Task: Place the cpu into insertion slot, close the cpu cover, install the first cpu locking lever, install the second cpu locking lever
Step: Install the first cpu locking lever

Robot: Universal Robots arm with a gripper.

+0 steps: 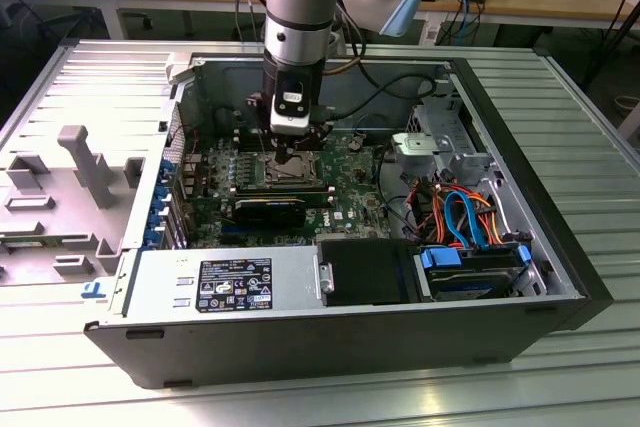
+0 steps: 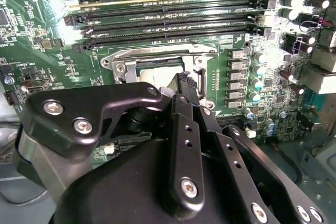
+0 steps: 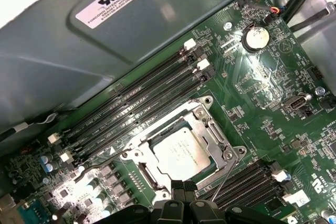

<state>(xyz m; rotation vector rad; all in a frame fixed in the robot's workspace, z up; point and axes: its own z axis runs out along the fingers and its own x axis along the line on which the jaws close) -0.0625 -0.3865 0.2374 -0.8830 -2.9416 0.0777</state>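
**Exterior view:** A grey robot arm (image 1: 298, 7) hung straight down into an open black-and-silver computer case (image 1: 300, 342) that lay on a ribbed metal table (image 1: 600, 97). Its black gripper (image 1: 297, 153) was poised just over the small, square, silver-rimmed insertion slot (image 1: 283, 174). The slot sat on the green motherboard (image 1: 355, 182), towards the far side of the case and left of centre in the exterior view.

**Second wrist view:** The gripper's black fingers (image 2: 185, 85) were drawn together at the socket's edge. The flat square cpu (image 2: 157, 68), silvery-grey on top, sat in the slot. The thin silver cpu cover (image 2: 157, 53) lay flat around it, and long black memory slots (image 2: 173, 22) ran alongside.

**First wrist view:** The chip's top showed through the cover's cut-out centre. A thin wire locking lever (image 3: 226, 174) ran along one side of the socket, beside the closed fingertips. Whether the lever was latched could not be told.
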